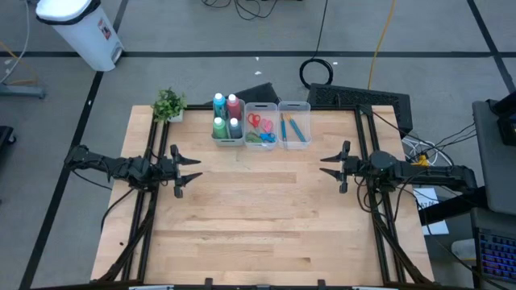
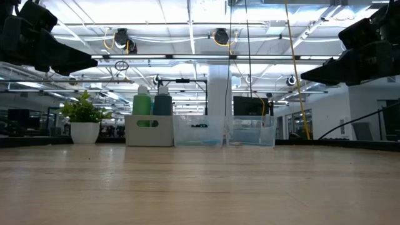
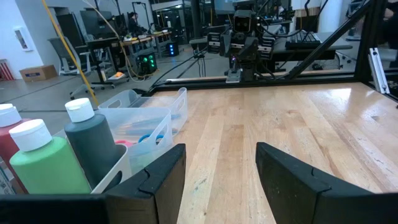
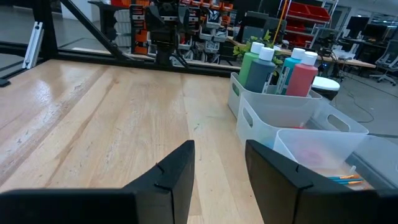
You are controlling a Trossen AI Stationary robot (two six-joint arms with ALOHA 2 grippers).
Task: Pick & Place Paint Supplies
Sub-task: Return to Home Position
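Paint supplies (image 1: 234, 105) all sit in the bin row at 12 o'clock on the tabletop (image 1: 258, 234): four paint bottles (image 1: 218, 127) upright in the left bin (image 1: 228, 143) toward 11, scissors (image 1: 256, 122) in the middle bin (image 1: 260, 105), brushes (image 1: 293, 127) in the right bin (image 1: 295, 103) toward 1. Nothing loose shows on the wood. Left claw (image 1: 193, 170) hangs at 9 o'clock and right claw (image 1: 324, 165) at 3, both above the surface, facing each other, well apart from the bins. Both are released, with a clear gap between the fingers and nothing held, so there's no drop risk. Main risk, I'd say, is a retract path that sweeps toward 12. The bottles stand well above their bin's rim and look top-heavy, so a wrist clip could tip one or shove the light plastic bins along the row. The potted plant (image 1: 169, 105) sits near the left bin at the 11 o'clock corner, so a pushed row might knock it off the edge. Cables by the right arm's base could snag, though I can't judge the slack. Writing: no readable labels on the bottles. There's a dark mark on the middle bin's face in the low view and a sticker on the white trash can (image 1: 81, 32) on the floor, neither legible.
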